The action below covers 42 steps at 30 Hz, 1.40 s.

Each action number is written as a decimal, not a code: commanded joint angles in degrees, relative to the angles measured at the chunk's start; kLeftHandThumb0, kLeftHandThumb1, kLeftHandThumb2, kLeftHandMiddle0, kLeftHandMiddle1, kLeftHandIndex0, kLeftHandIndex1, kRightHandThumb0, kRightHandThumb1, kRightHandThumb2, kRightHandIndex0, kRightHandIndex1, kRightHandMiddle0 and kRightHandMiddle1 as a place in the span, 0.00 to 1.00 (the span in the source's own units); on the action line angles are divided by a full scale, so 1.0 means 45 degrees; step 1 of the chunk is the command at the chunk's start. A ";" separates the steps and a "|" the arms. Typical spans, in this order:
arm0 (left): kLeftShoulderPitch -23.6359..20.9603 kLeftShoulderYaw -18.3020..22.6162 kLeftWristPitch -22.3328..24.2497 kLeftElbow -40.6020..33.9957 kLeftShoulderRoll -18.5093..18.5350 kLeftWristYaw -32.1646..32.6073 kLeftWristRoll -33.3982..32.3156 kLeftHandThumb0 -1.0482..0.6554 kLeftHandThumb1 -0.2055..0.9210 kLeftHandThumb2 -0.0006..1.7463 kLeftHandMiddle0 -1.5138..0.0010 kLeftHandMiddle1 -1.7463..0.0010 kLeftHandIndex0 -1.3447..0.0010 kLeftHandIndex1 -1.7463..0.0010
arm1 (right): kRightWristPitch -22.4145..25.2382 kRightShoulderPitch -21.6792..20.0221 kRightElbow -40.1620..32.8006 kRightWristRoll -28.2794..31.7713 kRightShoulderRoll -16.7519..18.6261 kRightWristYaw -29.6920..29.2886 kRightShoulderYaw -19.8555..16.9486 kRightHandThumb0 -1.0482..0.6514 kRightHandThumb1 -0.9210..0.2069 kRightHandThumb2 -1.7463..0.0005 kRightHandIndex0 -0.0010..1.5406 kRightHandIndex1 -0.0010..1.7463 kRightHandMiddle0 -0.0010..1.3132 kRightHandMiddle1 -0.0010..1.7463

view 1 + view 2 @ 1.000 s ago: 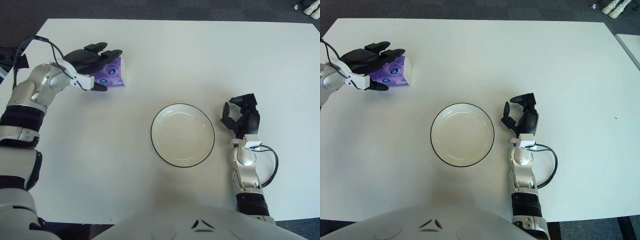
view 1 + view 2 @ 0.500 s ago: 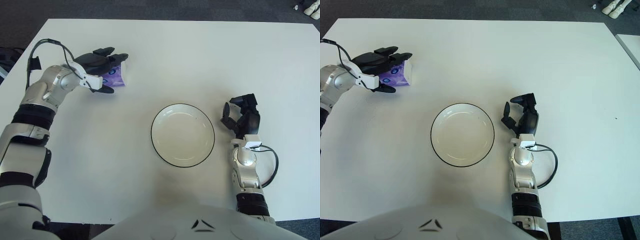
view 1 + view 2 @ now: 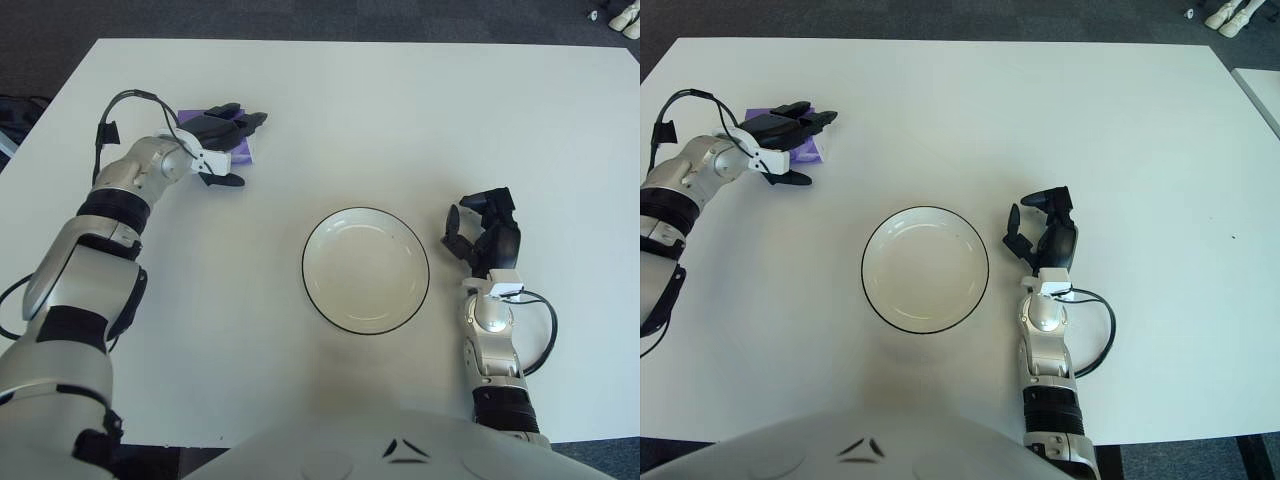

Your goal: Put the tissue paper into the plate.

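Note:
A purple tissue pack (image 3: 189, 117) lies on the white table (image 3: 420, 110) at the far left. My left hand (image 3: 238, 146) is stretched over it, black fingers flat across its top and pointing right. The thumb sits apart in front of the pack, and most of the pack is hidden under the hand. A white plate (image 3: 366, 226) with a dark rim stands empty at the table's middle, well to the right of the pack. My right hand (image 3: 481, 236) shows just right of the plate, fingers loosely bent and holding nothing.
A black cable (image 3: 543, 338) loops beside my right forearm. Dark carpet surrounds the table beyond its far edge (image 3: 350, 40). Bare tabletop lies between the tissue pack and the plate.
My left arm has swung inward and the hand has shifted slightly, its fingers still pointing right across the pack. The pack has stayed almost in place. The right hand has not moved.

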 commanded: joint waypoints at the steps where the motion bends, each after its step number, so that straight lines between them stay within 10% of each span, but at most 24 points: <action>1: 0.0409 -0.0636 -0.0046 0.0971 -0.0370 -0.0218 0.0404 0.01 0.53 0.52 1.00 1.00 1.00 1.00 | 0.0131 0.1405 0.1270 -0.0127 0.0336 -0.0098 0.0136 0.38 0.29 0.44 0.36 0.78 0.30 1.00; 26: 0.0529 -0.1840 0.1350 0.2962 -0.1132 0.1816 0.0716 0.03 0.52 0.53 0.99 0.98 1.00 0.96 | 0.0119 0.1744 0.0974 -0.0036 0.0223 0.0042 0.0120 0.38 0.32 0.41 0.37 0.77 0.32 1.00; 35: 0.0564 -0.2615 0.2318 0.3365 -0.1275 0.3916 0.1357 0.35 0.25 0.74 0.94 0.11 0.99 0.14 | 0.0474 0.1879 0.0661 -0.0058 0.0308 0.0045 0.0099 0.38 0.32 0.42 0.36 0.77 0.31 1.00; 38: 0.0670 -0.2966 0.2501 0.3249 -0.1254 0.4869 0.1705 0.40 0.25 0.76 0.83 0.05 0.94 0.06 | 0.0605 0.1905 0.0561 -0.0082 0.0343 0.0015 0.0093 0.38 0.31 0.43 0.35 0.77 0.31 1.00; 42: 0.1023 -0.3356 0.2814 0.3222 -0.1366 0.6281 0.2075 0.80 0.36 0.80 0.62 0.01 0.83 0.01 | 0.0708 0.1916 0.0469 -0.0103 0.0374 0.0001 0.0092 0.38 0.29 0.44 0.34 0.77 0.30 1.00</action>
